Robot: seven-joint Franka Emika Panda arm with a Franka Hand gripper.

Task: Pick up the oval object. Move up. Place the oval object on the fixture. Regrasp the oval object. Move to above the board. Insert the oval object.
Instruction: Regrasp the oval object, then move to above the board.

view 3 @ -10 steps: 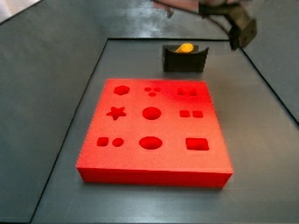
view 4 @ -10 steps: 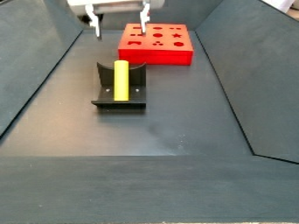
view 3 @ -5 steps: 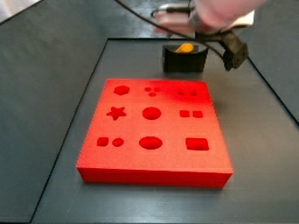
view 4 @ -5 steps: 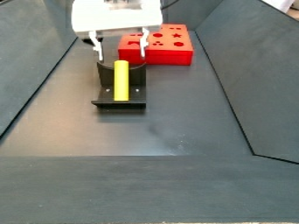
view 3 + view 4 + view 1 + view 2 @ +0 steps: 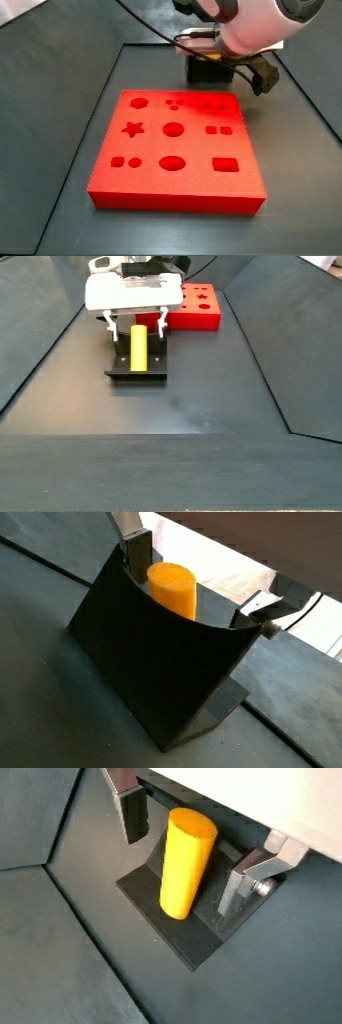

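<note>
In a side view the board (image 5: 174, 145) lies flat on the dark surface (image 5: 60, 150), its cutouts facing up, and fills the middle of the scene. Behind its far right corner stands the fixture (image 5: 203, 71), its top covered by the arm's white body. The tool (image 5: 227, 75) hangs low over it, a dark bracket showing just to the right of the block.

In a side view from the opposite end, the fixture (image 5: 136, 364) sits near the middle of the floor, nearer than the board (image 5: 197, 308), which lies further back and to the right. The oval object (image 5: 136, 346) stands upright in the fixture, its upper end between the tool's (image 5: 134, 326) two fingers, which reach down on either side of it.

In both wrist views the oval object (image 5: 174, 590) (image 5: 185, 860) rests in the fixture (image 5: 147, 652) (image 5: 174, 933). The left finger (image 5: 130, 810) stands clear of the peg with a dark gap between them, and the right finger (image 5: 247, 880) is likewise apart from it (a strip of the fixture shows in between). So the tool (image 5: 187, 843) stands open, straddling the peg's upper end without gripping it. In a wrist view the fingers (image 5: 138, 557) drop behind the fixture's tall dark wall, and the tool (image 5: 194, 587) brackets the peg's rounded top.
</note>
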